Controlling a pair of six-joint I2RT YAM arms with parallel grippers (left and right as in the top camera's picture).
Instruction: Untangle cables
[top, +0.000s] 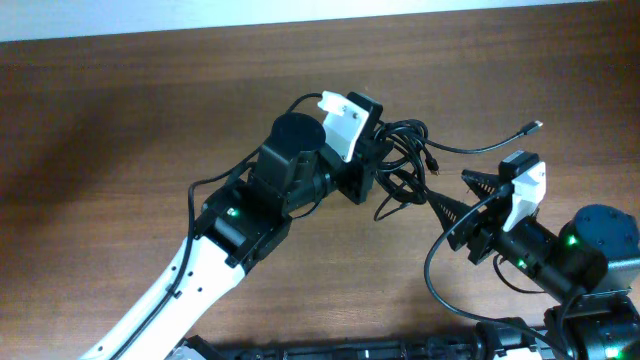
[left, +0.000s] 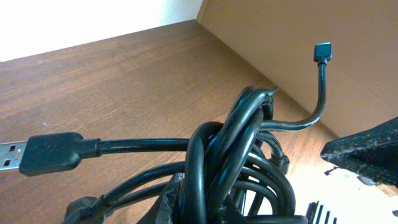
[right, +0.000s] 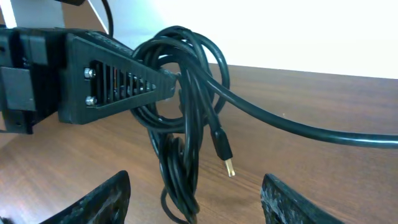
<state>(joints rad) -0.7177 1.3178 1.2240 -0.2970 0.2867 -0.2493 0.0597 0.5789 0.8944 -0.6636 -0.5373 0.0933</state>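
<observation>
Clamping cables (right: 186, 124), closed left pincer (right: 171, 83)

The left pincer (right: 172, 82) clamps the looped cables (right: 185, 134), a gold-tipped plug (right: 225, 152) dangling.

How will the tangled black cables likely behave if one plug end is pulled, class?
Probably floppy: the cables droop in loops from the left pincer. Likely light, as one pinch carries the bundle. The plug end arches unsupported, so somewhat springy.

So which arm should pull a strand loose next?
Probably right: the right end effector is open, empty and facing the tangled bundle of thin black cables, near a dangling gold-tipped plug. The left end effector is clamped on that bundle.
</observation>
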